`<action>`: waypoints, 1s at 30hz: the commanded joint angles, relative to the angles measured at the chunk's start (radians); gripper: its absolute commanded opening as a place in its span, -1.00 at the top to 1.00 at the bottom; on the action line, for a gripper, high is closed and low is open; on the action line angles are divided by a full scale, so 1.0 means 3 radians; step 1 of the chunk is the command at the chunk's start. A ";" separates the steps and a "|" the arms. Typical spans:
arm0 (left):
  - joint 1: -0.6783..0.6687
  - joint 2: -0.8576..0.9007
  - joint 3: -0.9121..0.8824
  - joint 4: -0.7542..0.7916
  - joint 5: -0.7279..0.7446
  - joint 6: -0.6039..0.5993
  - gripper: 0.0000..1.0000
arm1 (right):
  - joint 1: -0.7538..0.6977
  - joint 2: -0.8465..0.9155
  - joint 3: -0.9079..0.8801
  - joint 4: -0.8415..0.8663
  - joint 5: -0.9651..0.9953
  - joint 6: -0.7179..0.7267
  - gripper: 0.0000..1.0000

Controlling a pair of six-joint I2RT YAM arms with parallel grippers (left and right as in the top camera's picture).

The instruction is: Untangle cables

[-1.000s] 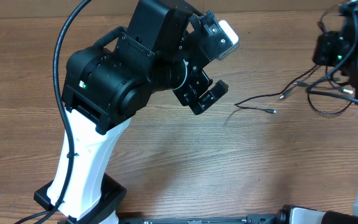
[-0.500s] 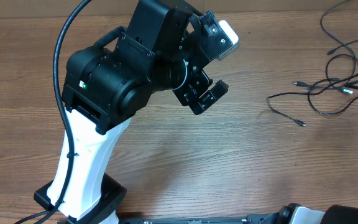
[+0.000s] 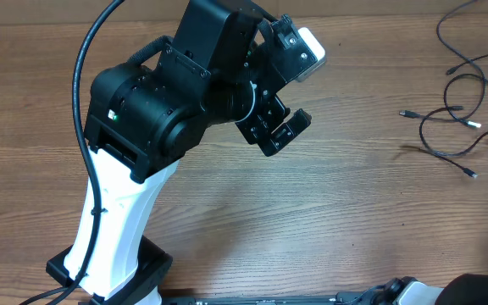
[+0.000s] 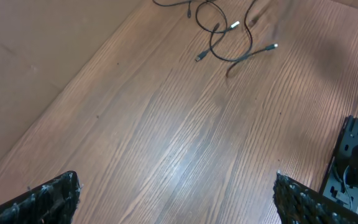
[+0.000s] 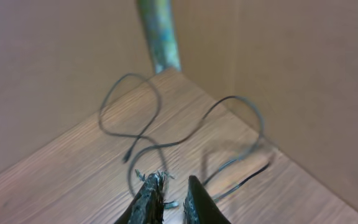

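Observation:
Several thin black cables (image 3: 435, 111) lie in loose loops at the table's far right, and one blurred end runs off the right edge. They also show at the top of the left wrist view as cables (image 4: 235, 59). My left gripper (image 3: 278, 127) hangs high over the table's middle, far from them, and in its own view the left gripper (image 4: 176, 196) stands wide open and empty. My right gripper (image 5: 174, 199) is over the cables (image 5: 166, 144), its jaws a narrow gap apart. A silver plug tip (image 5: 170, 204) lies on the table well below that gap.
The left arm's bulky body (image 3: 159, 110) and white base (image 3: 108, 237) fill the table's left half. Brown cardboard walls (image 5: 303, 74) meet at the table corner beside a greenish post (image 5: 160, 31). Part of the right arm's base (image 3: 481, 288) shows at the bottom right.
The cables have been dragged to the right across the table. The right gripper has left the overhead view. The left arm has not moved.

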 commanded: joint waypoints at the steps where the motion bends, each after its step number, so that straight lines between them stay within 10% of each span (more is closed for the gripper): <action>1: -0.0013 0.0045 0.0013 0.0005 -0.0015 0.0036 -0.99 | -0.0127 0.0027 0.0047 0.0042 0.0010 0.0047 0.76; 13: -0.0013 0.0046 0.0013 0.0005 -0.0015 0.0036 -0.99 | -0.0240 0.0554 0.0047 -0.0011 -0.0329 0.0047 0.81; 25: -0.0013 0.0046 0.0013 0.0005 -0.0015 0.0036 -0.99 | -0.0134 0.0617 0.0047 -0.0153 -0.1283 0.0047 -1.00; 30: -0.0013 0.0046 0.0013 0.0005 -0.0015 0.0036 -0.99 | 0.0116 0.0617 0.0046 -0.0315 -0.1317 0.0047 -1.00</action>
